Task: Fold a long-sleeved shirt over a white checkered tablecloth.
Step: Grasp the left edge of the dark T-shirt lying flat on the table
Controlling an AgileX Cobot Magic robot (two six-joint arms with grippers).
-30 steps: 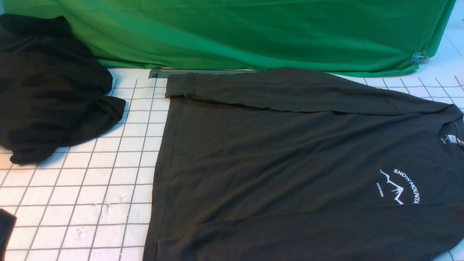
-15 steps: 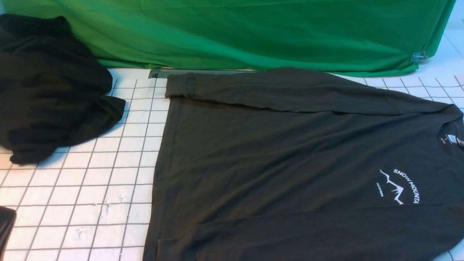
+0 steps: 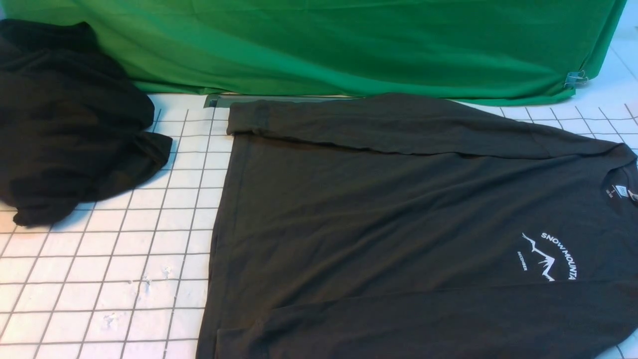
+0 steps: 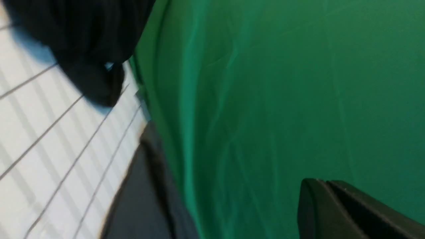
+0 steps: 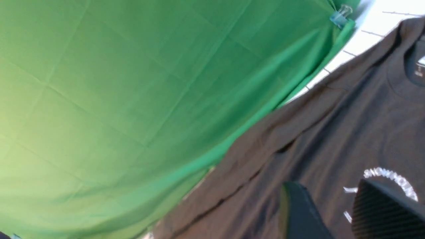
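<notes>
**A:** What have I got on the left?

**B:** My left tool [image 4: 323,186] is pinched shut with nothing in it, and it doesn't show in the front view. Its own camera is blurred. I can make out the black heap of cloth [image 3: 65,129] out past the shirt's hem. Then comes bare white checkered tablecloth [image 3: 124,259], then a hem corner of the long-sleeved shirt [image 3: 398,214].

**A:** How does the shirt lie?

**B:** Flat on the tablecloth, long axis running left to right. The hem is at the left, the collar and neck label [image 3: 620,190] at the right. The far sleeve [image 3: 398,124] lies along the shirt's back edge and the near sleeve [image 3: 423,324] along its front edge, both laid over the body.

**A:** And my right side?

**B:** The right tool [image 5: 328,191] stands partly apart and empty, held up outside the front view. I judge it the nearer arm. The left would have to come across to the hem.

**A:** So the next fold?

**B:** Likely along that long axis, hem end toward collar end, one tool on each side.

**A:** Room to work?

**B:** Left of the hem there's open tablecloth, lightly wrinkled, before the heap. Behind the far sleeve the green cloth [image 3: 349,45] hangs very close, so it's tight there. The collar end runs out of frame, so I can't say what lies beyond it.
</notes>
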